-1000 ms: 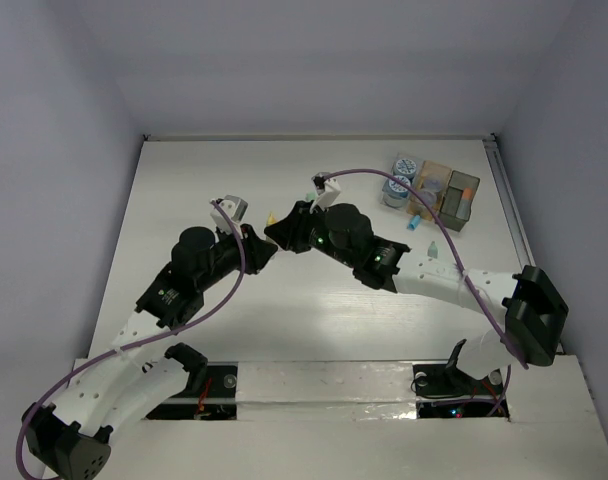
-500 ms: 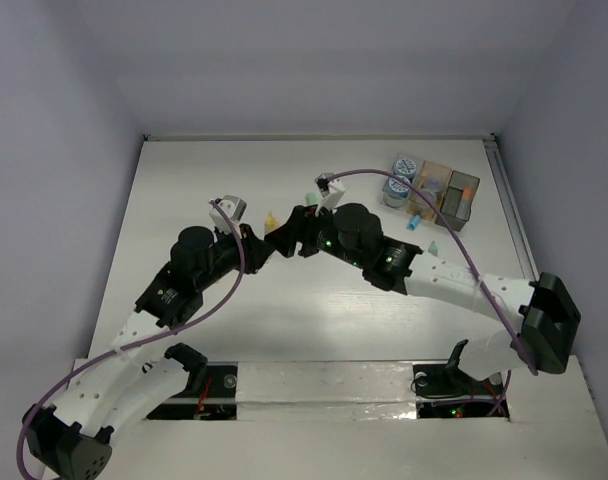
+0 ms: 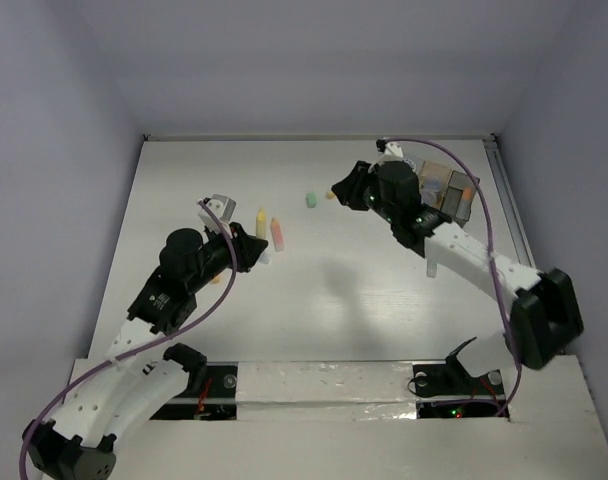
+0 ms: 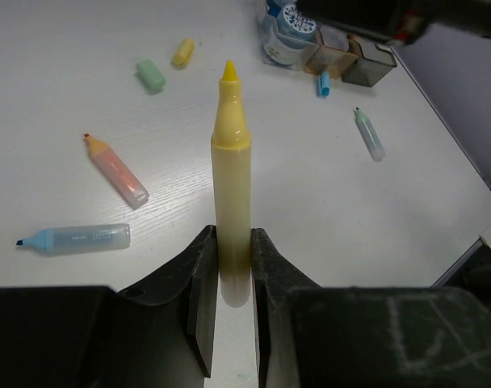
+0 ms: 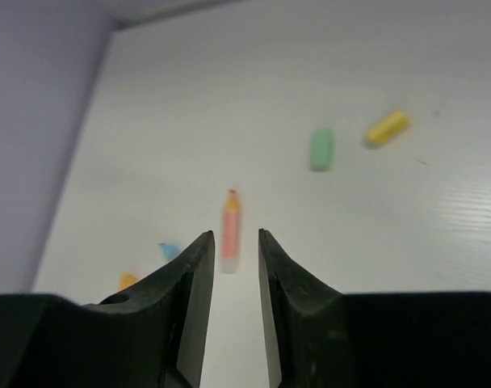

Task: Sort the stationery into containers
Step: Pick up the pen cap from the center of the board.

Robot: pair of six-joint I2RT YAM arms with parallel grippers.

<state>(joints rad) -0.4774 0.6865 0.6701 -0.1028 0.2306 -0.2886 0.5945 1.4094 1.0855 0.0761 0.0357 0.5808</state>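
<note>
Your left gripper is pinching the yellow marker by its tail end, and the marker sticks straight out from the fingers, tip pointing away over the table. To its left on the tabletop you've got the orange marker and the blue marker, near each other but not touching. Farther out sit a green bit and a yellow bit. Your right gripper hangs over the table near those two bits, jaws drawn close with a narrow slit between them and nothing in it. The amber container and the grey container stand side by side at the far right, with the patterned rolls just beside the amber one. A pale teal marker and a small blue piece lie loose near the containers.
</note>
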